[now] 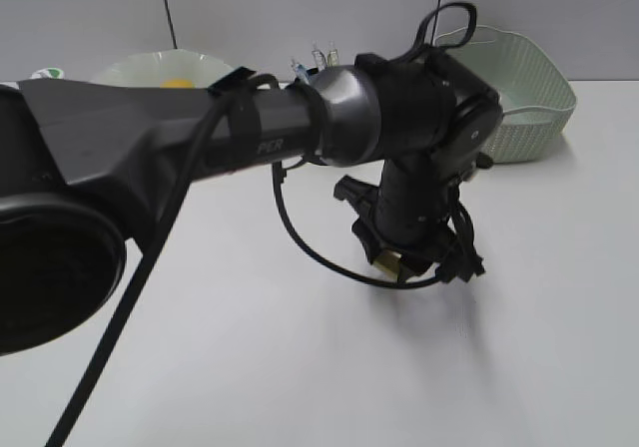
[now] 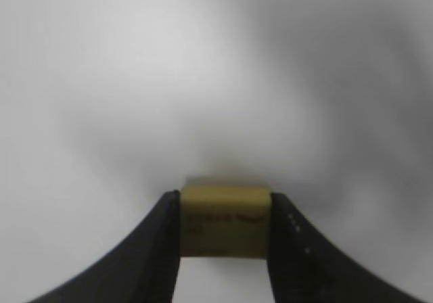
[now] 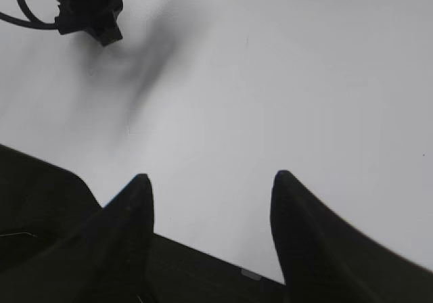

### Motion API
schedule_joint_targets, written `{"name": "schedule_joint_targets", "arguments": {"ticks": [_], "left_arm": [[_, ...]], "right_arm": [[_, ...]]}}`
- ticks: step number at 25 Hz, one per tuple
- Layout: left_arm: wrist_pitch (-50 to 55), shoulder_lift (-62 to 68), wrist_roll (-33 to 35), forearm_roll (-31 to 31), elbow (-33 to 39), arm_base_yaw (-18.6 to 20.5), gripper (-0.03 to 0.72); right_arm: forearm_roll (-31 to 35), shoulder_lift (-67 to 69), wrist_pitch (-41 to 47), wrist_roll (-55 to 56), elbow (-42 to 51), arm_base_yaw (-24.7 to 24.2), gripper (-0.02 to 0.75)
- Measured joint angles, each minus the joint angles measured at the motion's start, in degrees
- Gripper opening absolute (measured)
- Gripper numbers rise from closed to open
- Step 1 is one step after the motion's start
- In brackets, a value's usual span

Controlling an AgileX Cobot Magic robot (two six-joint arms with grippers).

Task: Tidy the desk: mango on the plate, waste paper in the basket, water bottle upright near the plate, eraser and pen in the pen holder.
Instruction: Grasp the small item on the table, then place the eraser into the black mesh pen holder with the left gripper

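Desk (image 1: 300, 367) smooth matt white; basket (image 1: 529, 108) woven-look plastic (pale green).

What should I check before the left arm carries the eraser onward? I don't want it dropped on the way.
1. Grasp: the left gripper is shut on the eraser, held squarely between both fingers: ok.
2. Eraser lifted off the desk: cannot tell.
3. Pen holder: hidden behind the left arm, only pen tips show: cannot tell.
4. Right gripper open, empty, away from the left one: ok.
5. Basket stands off to the right: ok.
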Motion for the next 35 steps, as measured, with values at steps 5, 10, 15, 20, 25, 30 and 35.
{"name": "schedule_joint_targets", "arguments": {"ticks": [5, 10, 15, 20, 25, 30, 35], "left_arm": [[0.9, -1.4, 0.0, 5.1, -10.2, 2.5, 0.297], [0.8, -2.4, 0.0, 6.7, -21.5, 9.7, 0.296], [-2.4, -2.4, 0.0, 3.5, -25.1, 18.3, 0.296], [-6.2, -1.3, 0.0, -0.8, -25.1, 22.9, 0.296], [-10.2, 0.7, 0.0, -3.2, -25.1, 23.1, 0.296], [-13.0, 2.3, 0.0, -5.8, -25.1, 22.8, 0.296], [-14.8, 2.8, 0.0, -6.0, -25.1, 22.8, 0.296]], "right_arm": [[0.0, 0.0, 0.0, 0.0, 0.0, 0.0, 0.445], [0.0, 0.0, 0.0, 0.0, 0.0, 0.0, 0.445], [0.0, 0.0, 0.0, 0.0, 0.0, 0.0, 0.445], [0.0, 0.0, 0.0, 0.0, 0.0, 0.0, 0.445], [0.0, 0.0, 0.0, 0.0, 0.0, 0.0, 0.445], [0.0, 0.0, 0.0, 0.0, 0.0, 0.0, 0.445], [0.0, 0.0, -0.1, 0.0, 0.0, 0.0, 0.445]]}}
